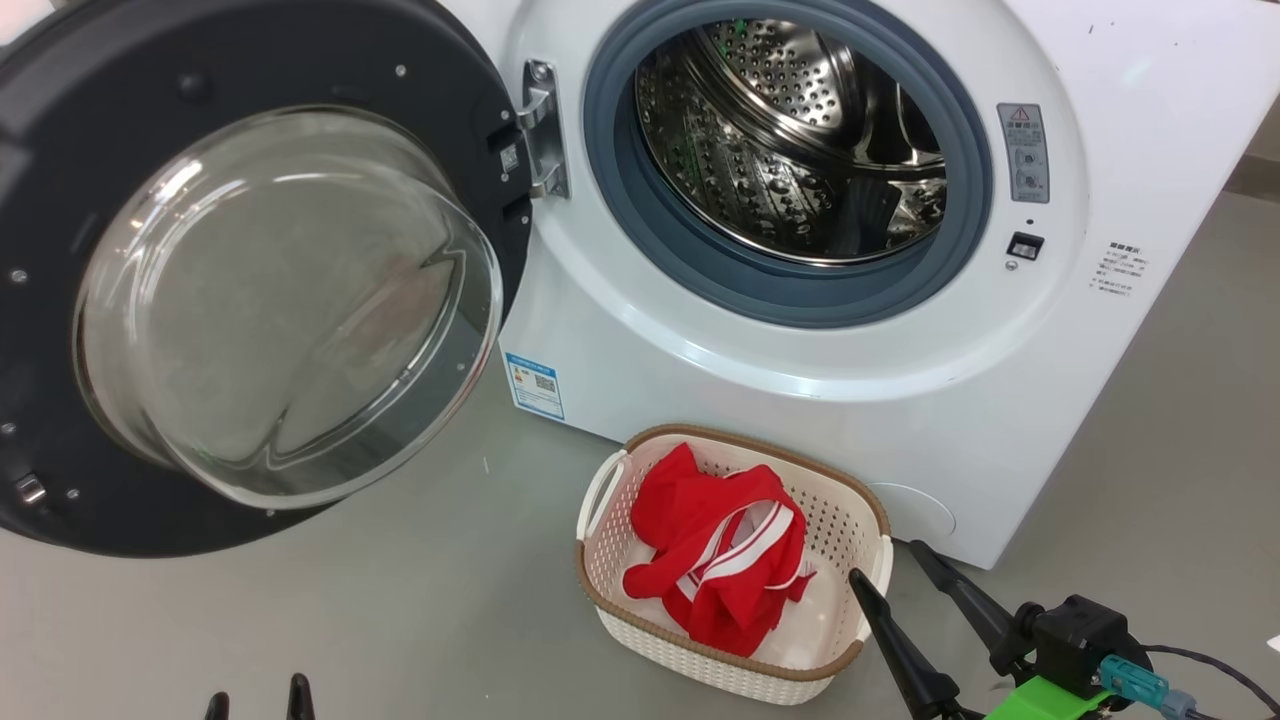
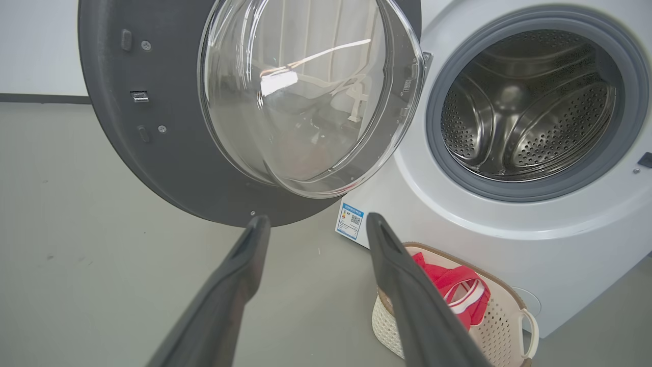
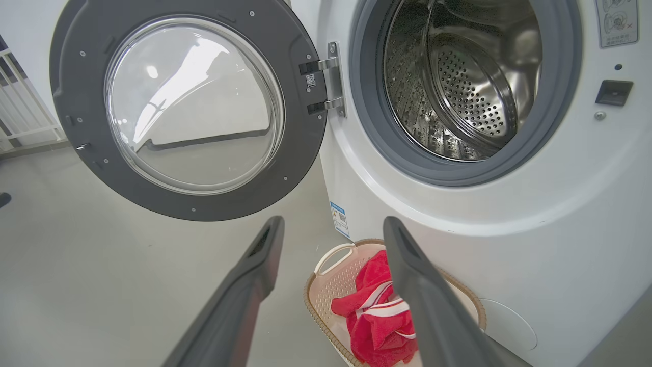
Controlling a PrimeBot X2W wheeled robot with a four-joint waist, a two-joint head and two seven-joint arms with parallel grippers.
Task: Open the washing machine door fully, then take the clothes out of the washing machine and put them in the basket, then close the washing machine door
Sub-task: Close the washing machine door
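The washing machine [image 1: 1000, 420] is a white front loader with a bare steel drum [image 1: 790, 140]. Its door [image 1: 250, 280], black-rimmed with a domed glass window, hangs swung wide to the left on a metal hinge [image 1: 540, 130]. The clothes [image 1: 720, 550], a red garment with white stripes, lie in the cream basket [image 1: 740, 670] on the floor in front of the machine. My right gripper [image 1: 888, 560] stands open just right of the basket, holding nothing. My left gripper [image 1: 258, 695] shows its fingertips at the bottom left, open and empty, below the door [image 2: 168, 153].
Grey floor [image 1: 400, 620] spreads around the basket and under the open door. A blue label [image 1: 535, 385] sits low on the machine's front. A white railing [image 3: 20, 112] stands far left in the right wrist view.
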